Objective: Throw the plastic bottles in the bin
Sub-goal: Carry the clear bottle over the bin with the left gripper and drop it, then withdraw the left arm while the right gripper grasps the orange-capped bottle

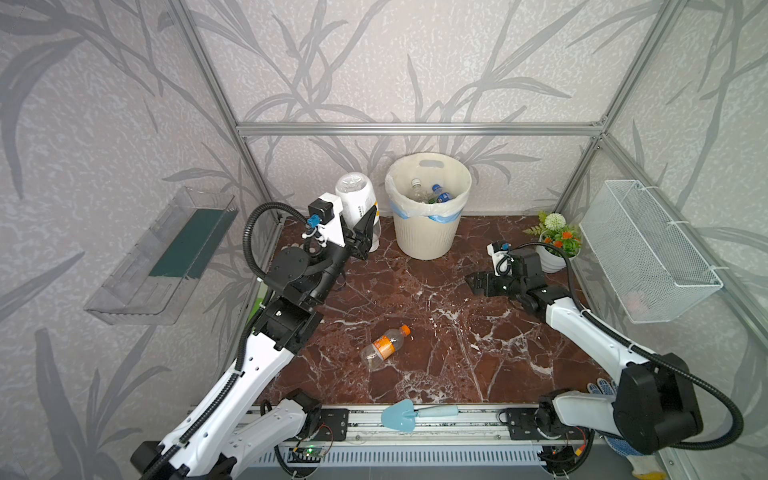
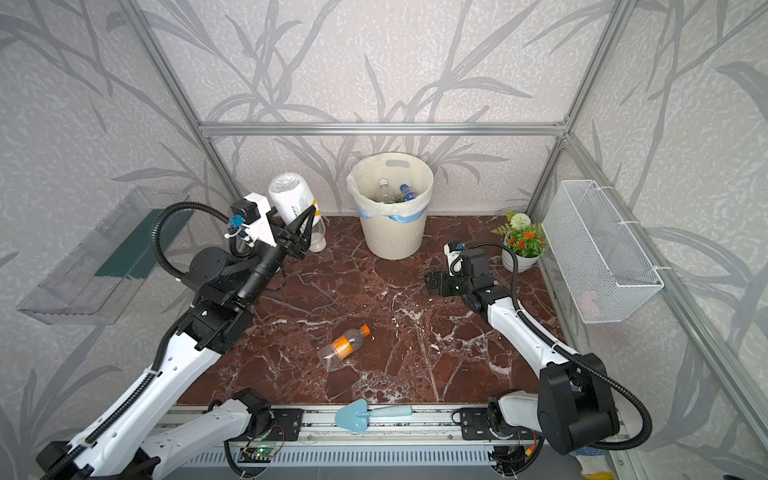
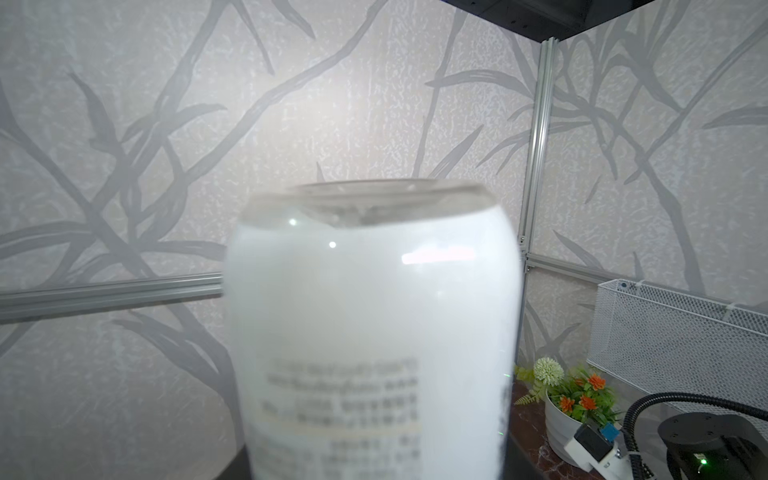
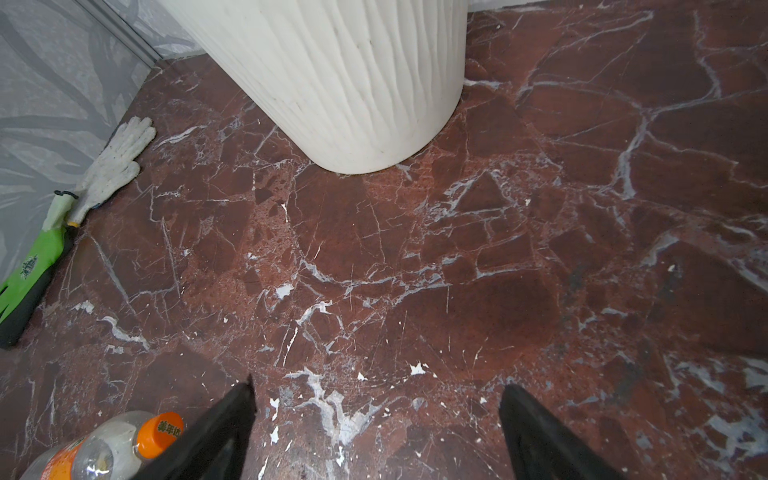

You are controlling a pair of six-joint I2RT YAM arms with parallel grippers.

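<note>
White-labelled bottle (image 3: 370, 332) upended, orange-capped bottle (image 1: 384, 347) lying flat

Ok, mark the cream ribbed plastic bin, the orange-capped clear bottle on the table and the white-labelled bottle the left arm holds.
cream ribbed plastic bin (image 1: 424, 237): a top view, ribbed front wall.
orange-capped clear bottle (image 1: 385, 347): a top view, orange label.
white-labelled bottle (image 1: 355, 203): a top view, white label.

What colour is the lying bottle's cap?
Orange; the cap shows best in the right wrist view.
</note>
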